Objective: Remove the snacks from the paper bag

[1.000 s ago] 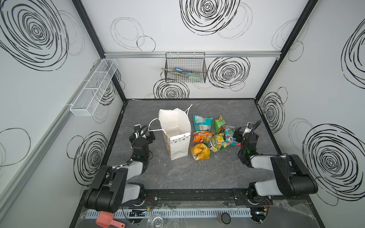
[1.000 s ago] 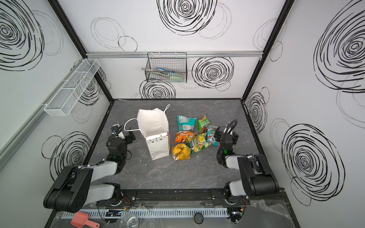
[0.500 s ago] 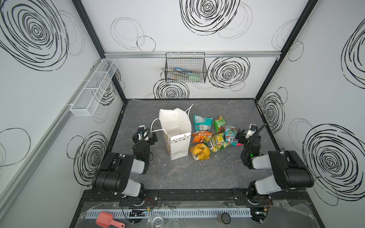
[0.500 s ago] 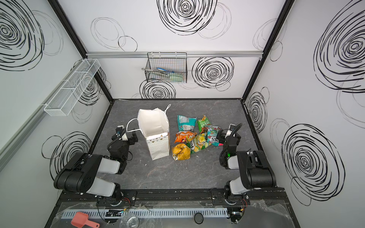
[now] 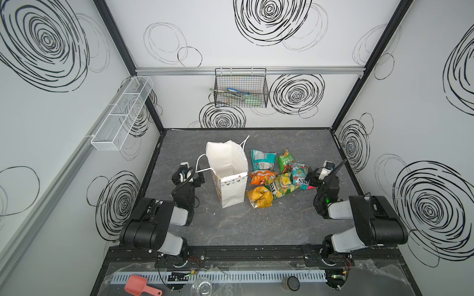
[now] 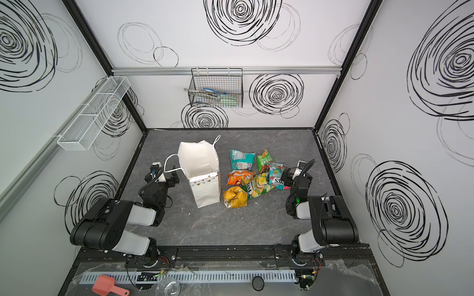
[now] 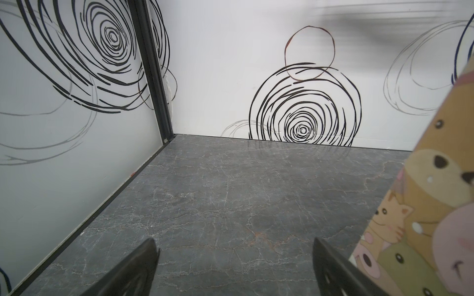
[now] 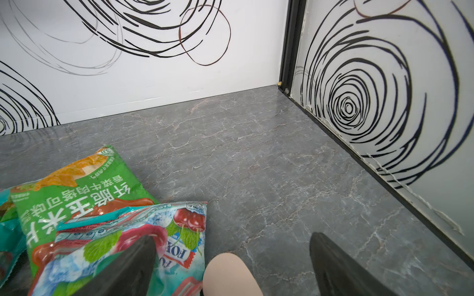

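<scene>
right wrist — snacks (image 8: 77,202) partly off-frame

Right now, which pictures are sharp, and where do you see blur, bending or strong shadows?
In both top views: sharp, soft even light, faint shadows; the wide lens makes the corner posts lean outward. Left wrist view: the paper bag at the edge looks soft, out of focus. Right wrist view: the packets read sharp, the fingers are blurred.
</scene>
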Robot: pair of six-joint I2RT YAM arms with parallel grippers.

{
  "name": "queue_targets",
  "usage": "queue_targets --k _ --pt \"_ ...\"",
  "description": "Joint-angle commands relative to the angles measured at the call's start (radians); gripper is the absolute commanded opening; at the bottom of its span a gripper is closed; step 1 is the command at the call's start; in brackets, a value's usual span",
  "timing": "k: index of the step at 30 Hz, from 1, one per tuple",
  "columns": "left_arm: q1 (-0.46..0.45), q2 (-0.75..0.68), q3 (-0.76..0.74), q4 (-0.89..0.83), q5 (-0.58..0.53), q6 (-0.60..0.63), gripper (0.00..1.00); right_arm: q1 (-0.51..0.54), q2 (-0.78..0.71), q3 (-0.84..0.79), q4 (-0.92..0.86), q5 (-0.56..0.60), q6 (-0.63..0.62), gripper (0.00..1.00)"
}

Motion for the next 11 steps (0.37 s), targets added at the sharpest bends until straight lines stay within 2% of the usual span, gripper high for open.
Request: queue_targets --k 1,11 --pt "-0.006 0.005 -0.007 0.092 -0.004 0.015 0.96 -0.002 -0.012 0.024 0.003 -0.006 0.006 0.97" --pt "-0.006 0.005 -0.007 0.092 -0.004 0.015 0.96 -0.001 -0.017 0.014 0.016 -0.004 0.003 0.97"
